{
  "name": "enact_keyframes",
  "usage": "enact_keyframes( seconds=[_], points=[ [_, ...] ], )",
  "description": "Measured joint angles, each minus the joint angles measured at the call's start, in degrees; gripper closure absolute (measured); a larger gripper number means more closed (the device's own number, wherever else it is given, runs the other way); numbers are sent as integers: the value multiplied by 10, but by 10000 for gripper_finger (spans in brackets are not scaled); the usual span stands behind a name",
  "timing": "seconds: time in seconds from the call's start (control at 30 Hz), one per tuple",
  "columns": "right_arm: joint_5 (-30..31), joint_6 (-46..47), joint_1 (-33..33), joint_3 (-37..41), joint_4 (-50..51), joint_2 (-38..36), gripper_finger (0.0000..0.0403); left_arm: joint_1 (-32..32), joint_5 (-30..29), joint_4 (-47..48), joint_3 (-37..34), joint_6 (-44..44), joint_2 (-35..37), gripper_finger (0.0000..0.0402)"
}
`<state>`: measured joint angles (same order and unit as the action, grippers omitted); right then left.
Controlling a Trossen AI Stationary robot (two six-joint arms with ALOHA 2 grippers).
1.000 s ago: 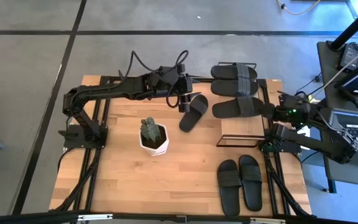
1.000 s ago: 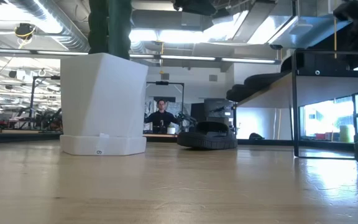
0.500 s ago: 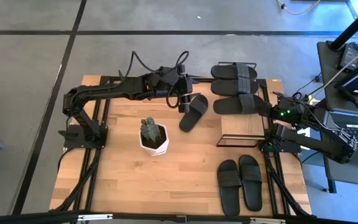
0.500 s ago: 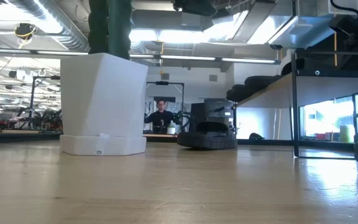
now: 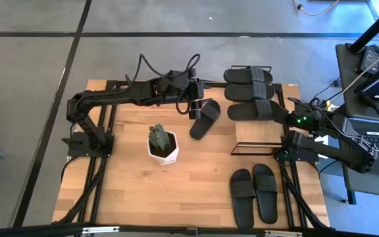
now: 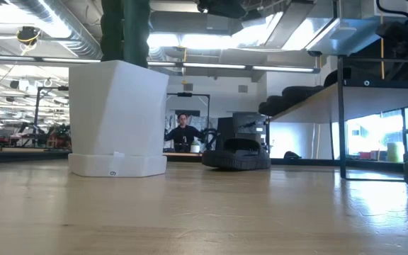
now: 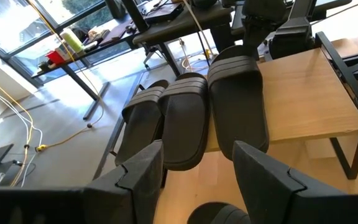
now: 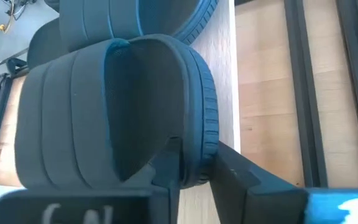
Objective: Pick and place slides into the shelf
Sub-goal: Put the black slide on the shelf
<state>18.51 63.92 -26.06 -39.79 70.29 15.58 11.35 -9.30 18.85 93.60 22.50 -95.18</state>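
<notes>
On the shelf [image 5: 268, 131], at the far right part of the desk [image 5: 130, 191], three black slides lay side by side across the light board: the far slide [image 5: 248, 76], the middle slide and the near slide [image 5: 255, 111]. The right end effector [image 5: 283, 117] sat at the near slide's end, and in the right wrist view its two fingers [image 8: 166, 168] stood narrowly parted on either side of that slide's sole edge, so the near slide [image 8: 117, 106] was still between them while resting on the board. The left end effector [image 5: 195, 105] hovered over the far middle of the desk with its fingers [image 7: 142, 168] partly open and holding nothing, just beside a lone slide [image 5: 205, 119] lying angled on the desk left of the shelf. A pair of slides [image 5: 254, 195] lay together at the near right of the desk. A white pot [image 5: 163, 149] with a small green plant stood near the middle.
</notes>
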Motion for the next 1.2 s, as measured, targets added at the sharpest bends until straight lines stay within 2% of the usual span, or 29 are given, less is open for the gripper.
enact_keyframes(
  seconds=[0.57, 0.9, 1.2],
  points=[
    [-3, 3, 0, 1, 4, 0, 236, 0, 0, 0, 0, 0, 0, 216],
    [-39, 1, 0, 1, 2, 0, 231, 0, 0, 0, 0, 0, 0, 216],
    [-41, 1, 0, 0, 2, 0, 231, 0, 0, 6, 0, 0, 0, 216]
  ],
)
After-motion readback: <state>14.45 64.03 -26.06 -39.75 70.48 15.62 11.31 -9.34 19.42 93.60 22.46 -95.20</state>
